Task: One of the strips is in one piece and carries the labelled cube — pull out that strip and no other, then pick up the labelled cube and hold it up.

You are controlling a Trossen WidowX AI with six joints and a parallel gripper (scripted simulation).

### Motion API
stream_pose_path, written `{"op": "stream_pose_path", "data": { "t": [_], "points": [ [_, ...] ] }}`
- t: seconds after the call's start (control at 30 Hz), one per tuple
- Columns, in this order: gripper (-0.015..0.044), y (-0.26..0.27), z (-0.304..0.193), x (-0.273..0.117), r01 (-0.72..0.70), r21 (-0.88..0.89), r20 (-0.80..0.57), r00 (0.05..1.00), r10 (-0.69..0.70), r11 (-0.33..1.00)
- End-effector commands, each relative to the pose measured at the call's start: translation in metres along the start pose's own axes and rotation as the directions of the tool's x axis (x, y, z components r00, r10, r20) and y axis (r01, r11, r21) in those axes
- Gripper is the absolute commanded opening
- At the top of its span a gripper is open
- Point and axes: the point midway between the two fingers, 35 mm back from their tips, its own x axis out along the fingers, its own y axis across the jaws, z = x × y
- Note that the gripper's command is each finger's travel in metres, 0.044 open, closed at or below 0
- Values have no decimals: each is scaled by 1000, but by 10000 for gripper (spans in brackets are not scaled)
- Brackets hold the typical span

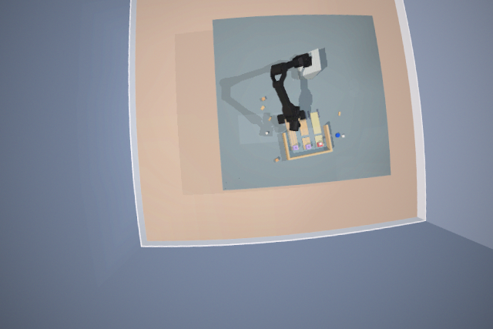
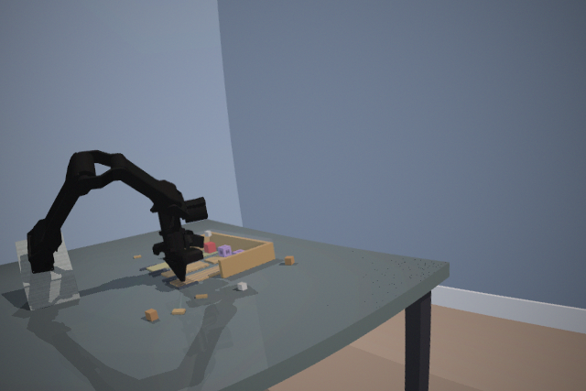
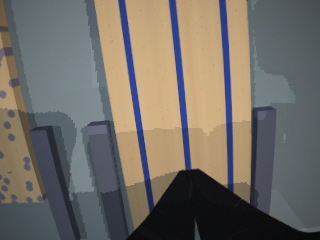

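Note:
My gripper (image 2: 183, 278) (image 3: 189, 179) is shut and empty, its tips low over the near end of the blue-striped strip (image 3: 157, 90) (image 1: 293, 138). A purple cube (image 1: 295, 147) (image 2: 238, 252) is at that strip's far end; the visible length shows no break, but the arm hides part in the top view. The dotted middle strip (image 3: 17, 150) (image 1: 303, 128) has a gap before its far piece, where another purple cube (image 1: 308, 146) (image 2: 224, 250) sits. The pale yellow strip (image 1: 315, 122) is also gapped, with a red, white-topped cube (image 1: 320, 144) beyond. Markings on the cubes are too small to read.
Dark rails (image 3: 105, 160) (image 3: 264, 150) flank the striped strip. Wooden walls (image 1: 310, 155) (image 2: 248, 258) enclose the cubes on three sides. A blue ball (image 1: 337, 135) lies outside one wall; a white cube (image 1: 266, 132) (image 2: 242, 286) and orange cubes (image 2: 151, 315) (image 2: 288, 260) lie around.

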Motion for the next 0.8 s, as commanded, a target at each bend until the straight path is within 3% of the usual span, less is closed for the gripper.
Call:
{"op": "stream_pose_path", "data": {
  "t": [0.0,0.77],
  "points": [
    [0,1,-8,4,-4,-6,-12,1000,4,1000],
    [0,2,-44,5,-4,-7,-14,1000,4,1000]
  ]
}}
